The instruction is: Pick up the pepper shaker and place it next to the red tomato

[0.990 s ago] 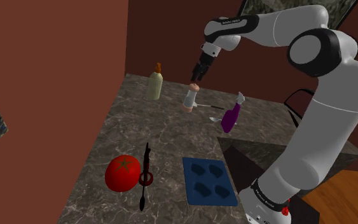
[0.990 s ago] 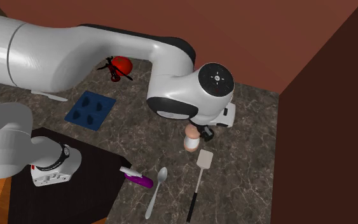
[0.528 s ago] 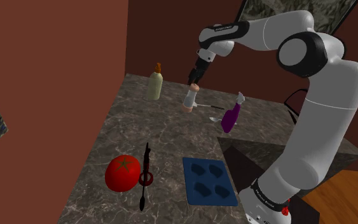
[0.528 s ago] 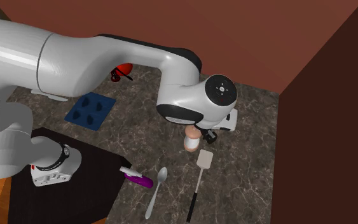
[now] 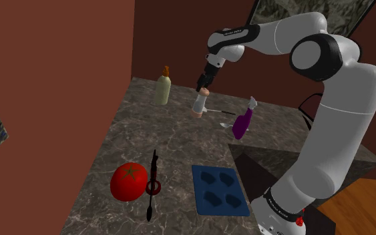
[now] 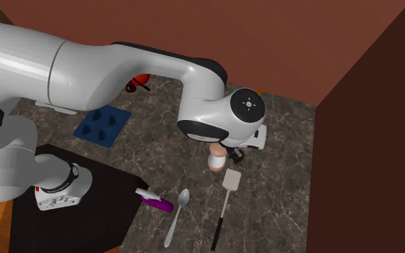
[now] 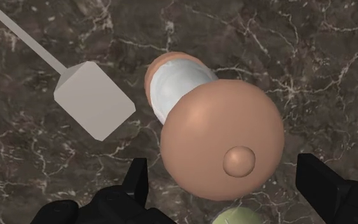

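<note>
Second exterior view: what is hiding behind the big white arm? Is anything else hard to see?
Tomato: second exterior view, mostly behind the arm; a red sliver shows.
Pepper shaker: same view, its top hidden under the wrist.
Pale green round thing: wrist view, cut off by the picture's edge; cannot tell what it is.
Spatula: wrist view, handle runs off the edge.

White glossy arm (image 5: 343, 127); dark joints (image 5: 232, 37); black gripper (image 7: 220, 170); black base ring (image 5: 281, 208), white lettering; red spot (image 5: 302, 217).

pepper shaker (image 5: 199, 105) just beside spatula (image 6: 230, 179) | tomato (image 5: 129, 181) well apart from both
</note>
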